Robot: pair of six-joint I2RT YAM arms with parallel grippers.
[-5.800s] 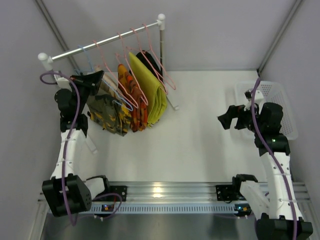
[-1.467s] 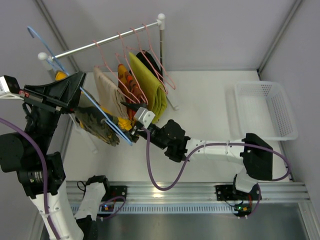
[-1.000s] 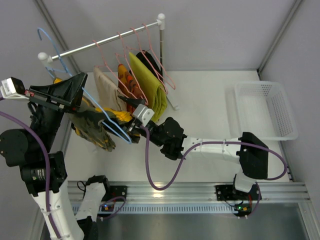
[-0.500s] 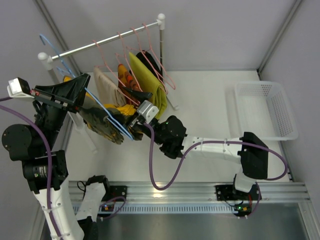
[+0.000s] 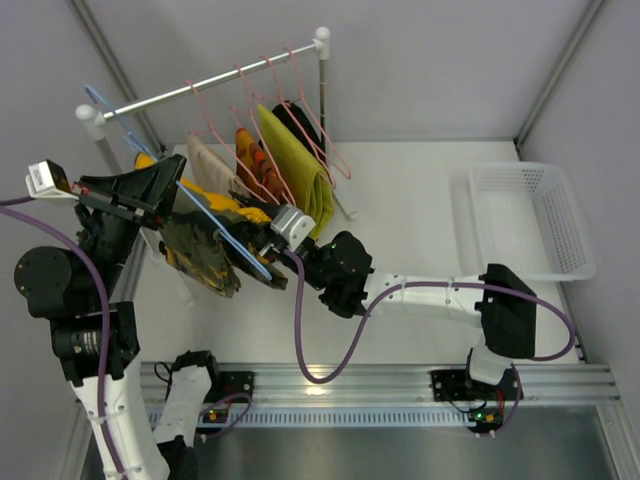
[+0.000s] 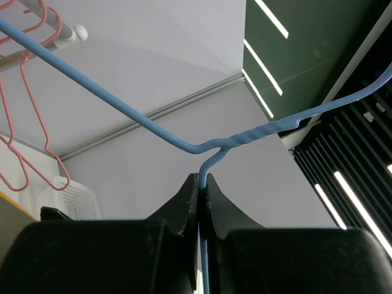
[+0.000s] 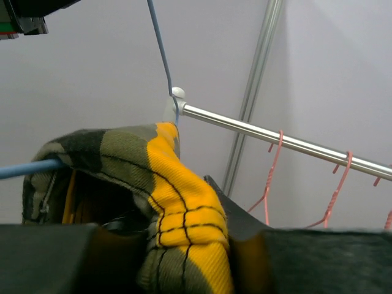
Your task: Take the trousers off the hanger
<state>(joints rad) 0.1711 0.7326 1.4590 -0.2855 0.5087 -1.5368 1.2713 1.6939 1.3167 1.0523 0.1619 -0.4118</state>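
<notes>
Overhead, the left pincer [image 5: 170, 172] is raised near the left end of the rail [image 5: 215, 80], clamped on the hanger [image 5: 225, 230]. The hanger slopes down toward the right pincer [image 5: 258, 248]. The trousers [image 5: 200, 250] hang over the hanger's lower wire above the counter [image 5: 420, 220], between the two pincers, with one edge at the right pincer's tips.

Left wrist: the left pincer [image 6: 201, 187] is pressed fully together on the hanger [image 6: 208, 149], just below its twisted neck.

Right wrist: the right pincer [image 7: 184, 245] is closed on a yellow-and-olive fold of the trousers [image 7: 177, 202]. The hanger [image 7: 160, 55] rises past the rail [image 7: 275, 141] end; contact cannot be told.
</notes>
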